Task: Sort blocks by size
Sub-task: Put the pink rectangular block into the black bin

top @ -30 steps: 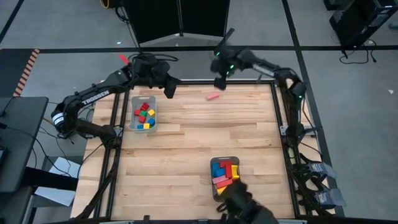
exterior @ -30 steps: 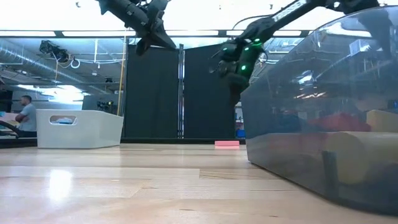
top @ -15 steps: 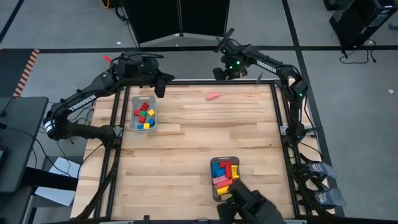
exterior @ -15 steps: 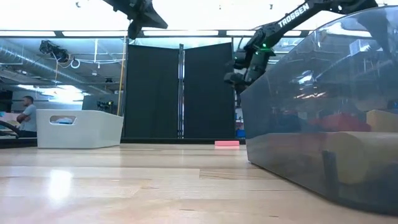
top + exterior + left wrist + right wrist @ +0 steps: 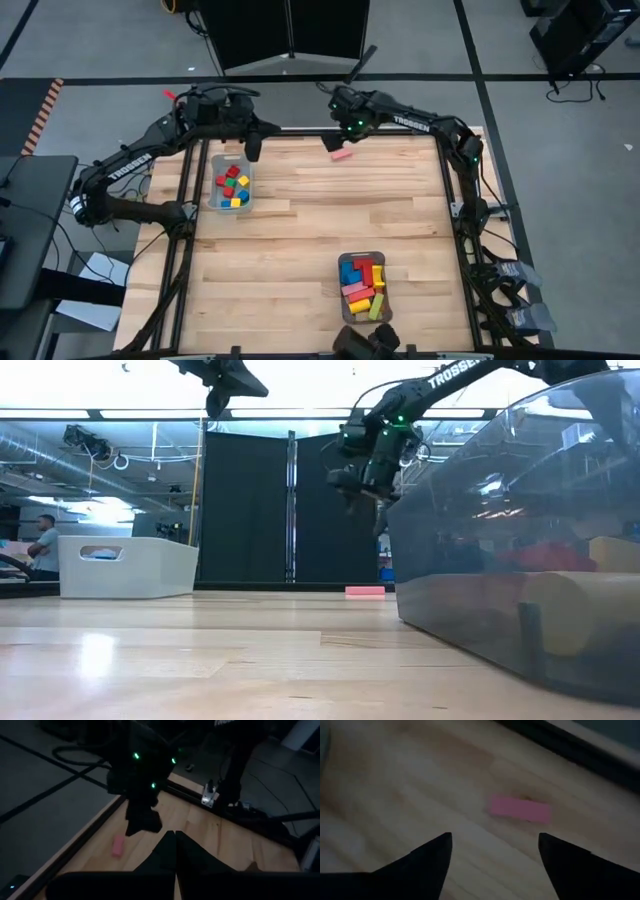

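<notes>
Nearby, tray (image 5: pixel 520 590) contents blurred

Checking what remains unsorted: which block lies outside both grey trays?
The pink wooden bar, alone on the table's far edge below the open right gripper; the rest sit in trays.

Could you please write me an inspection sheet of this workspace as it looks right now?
Surface: wooden table, bare in the middle.
Job's things: pink block loose near the far edge; small blocks in the left tray; longer blocks in the near tray.
Clutter: nothing seen.
Hands: right hand open, above the pink block; left hand shut, raised near the left tray.
Cables: loose leads off the table's left side.
Surroundings: black curtain; seated person far off.
</notes>
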Motion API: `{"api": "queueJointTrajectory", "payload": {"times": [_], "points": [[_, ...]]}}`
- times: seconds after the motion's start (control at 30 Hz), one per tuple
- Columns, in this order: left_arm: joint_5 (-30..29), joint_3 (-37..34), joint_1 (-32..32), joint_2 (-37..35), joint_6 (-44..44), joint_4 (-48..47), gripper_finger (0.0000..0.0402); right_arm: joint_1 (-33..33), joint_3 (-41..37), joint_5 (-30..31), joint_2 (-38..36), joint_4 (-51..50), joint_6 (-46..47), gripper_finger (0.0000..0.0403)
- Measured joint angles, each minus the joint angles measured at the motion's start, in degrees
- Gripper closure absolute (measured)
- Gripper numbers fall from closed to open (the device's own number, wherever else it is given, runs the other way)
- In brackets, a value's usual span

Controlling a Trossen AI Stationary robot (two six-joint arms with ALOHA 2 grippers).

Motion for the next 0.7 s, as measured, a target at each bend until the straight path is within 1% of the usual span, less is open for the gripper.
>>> {"api": "queueJointTrajectory", "payload": {"times": [0.03, 0.07, 0.1, 0.17, 0.23, 0.27, 0.33, 0.4, 0.43, 0.5, 0.57, 0.63, 0.7], "points": [[0.49, 0.0, 0.0, -0.3, 0.11, -0.64, 0.0398, 0.03, 1.05, -0.16, -0.11, -1.85, -5.03, 0.0093], [0.52, 0.0, 0.0, -0.56, 0.32, -1.48, 0.0398, 0.04, 2.31, 1.03, -0.26, -4.28, -10.18, 0.009], [0.54, 0.0, 0.0, -0.92, 0.78, -1.8, 0.0398, 0.18, 3.91, 3.53, -0.42, -6.39, -14.61, 0.0089], [0.55, 0.0, 0.0, -1.5, 0.96, -2.59, 0.0398, 0.79, 7.05, 11.56, -0.7, -9.69, -23.89, 0.009], [0.74, 0.0, 0.0, -1.8, 0.96, -2.7, 0.0398, 1.1, 8.09, 19.15, -0.9, -10.97, -35.24, 0.0096], [0.71, 0.0, 0.02, -1.95, 0.95, -3.05, 0.0398, 1.12, 8.09, 21.49, -0.88, -10.73, -41.93, 0.0101], [0.75, 0.0, 0.02, -2.22, 0.94, -2.9, 0.0398, 1.09, 7.23, 22.92, -0.7, -10.81, -51.81, 0.0113], [0.73, 0.02, 0.06, -2.49, 0.94, -3.24, 0.0398, 0.69, 5.44, 23.12, -0.61, -10.75, -56.58, 0.0129], [0.73, 0.02, 0.07, -2.51, 0.96, -3.39, 0.0398, 0.07, 4.21, 22.12, -0.46, -10.71, -57.92, 0.0138], [0.73, 0.02, 0.07, -2.49, 0.94, -3.52, 0.0398, -1.85, 1.01, 16.74, -0.15, -10.4, -60.25, 0.0156], [0.73, 0.02, 0.07, -2.49, 0.95, -3.93, 0.0398, -3.25, -2.66, 11.95, -0.02, -7.37, -62.9, 0.0172], [0.73, 0.02, 0.07, -2.49, 0.94, -4.52, 0.0398, -4.17, -5.29, 10.53, -0.2, -3.67, -65.66, 0.0183], [0.73, 0.02, 0.07, -2.49, 0.93, -4.78, 0.0398, -4.78, -7.54, 9.83, -0.33, -2.16, -68.82, 0.0188]]}}
